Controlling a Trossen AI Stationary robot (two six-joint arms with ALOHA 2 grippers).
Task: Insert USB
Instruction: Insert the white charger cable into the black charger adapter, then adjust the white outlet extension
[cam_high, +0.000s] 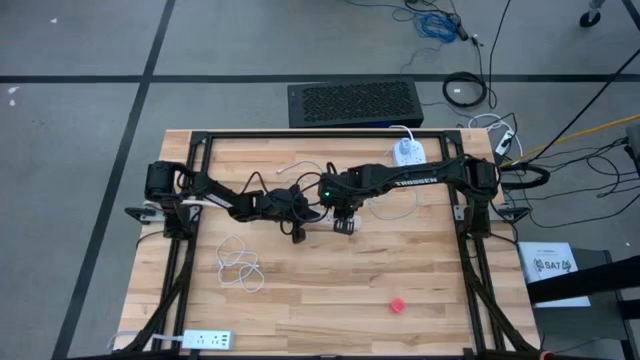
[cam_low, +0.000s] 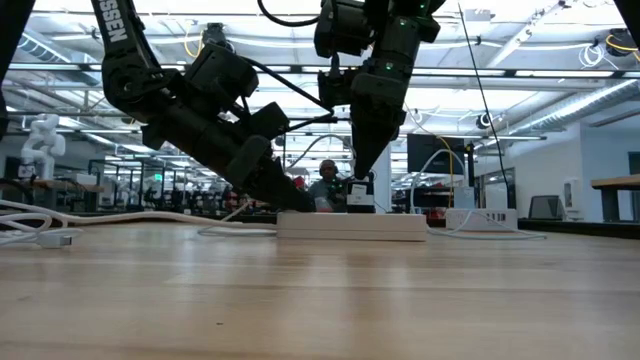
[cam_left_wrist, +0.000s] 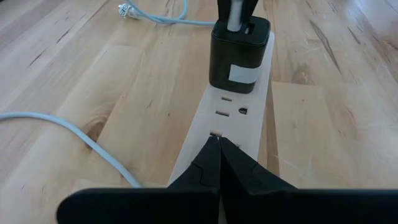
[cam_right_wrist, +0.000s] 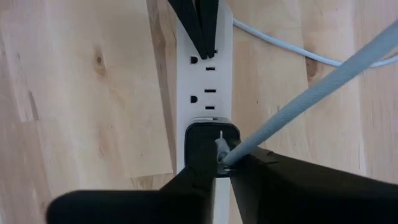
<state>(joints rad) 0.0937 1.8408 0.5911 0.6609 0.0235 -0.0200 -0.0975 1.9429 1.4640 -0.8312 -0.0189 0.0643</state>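
- USB plug (cam_right_wrist: 219, 149): grey, at the black charger's (cam_right_wrist: 208, 146) port, pale cable (cam_right_wrist: 323, 84) running off it; right claw (cam_right_wrist: 221, 163) pinched shut on the cable right at the plug.
- High view: both arms meet mid-surface (cam_high: 330, 290); left claw (cam_high: 298, 234) and right claw (cam_high: 344, 226) close together. Loose white cable (cam_high: 240, 265) in front of the left arm, small red object (cam_high: 398, 305) near the front right, white power strip (cam_high: 205, 340) at the front left edge, another white strip (cam_high: 405, 152) at the back.
- Low view: right claw (cam_low: 360, 170) points straight down onto the charger (cam_low: 360, 193), which stands on the white strip (cam_low: 352, 226). Left arm slants down, its claw (cam_low: 292, 203) touching the strip's end. A person (cam_low: 325, 185) sits far behind.
- Left wrist view: left claw (cam_left_wrist: 219, 142) fully shut, holding nothing, tips pressed on the strip (cam_left_wrist: 230, 118); charger (cam_left_wrist: 239, 53) plugged in at the far end, white label on its side.
- Right wrist view: strip (cam_right_wrist: 202, 81) lies along the wood, two free outlets between charger and left claw (cam_right_wrist: 202, 40).
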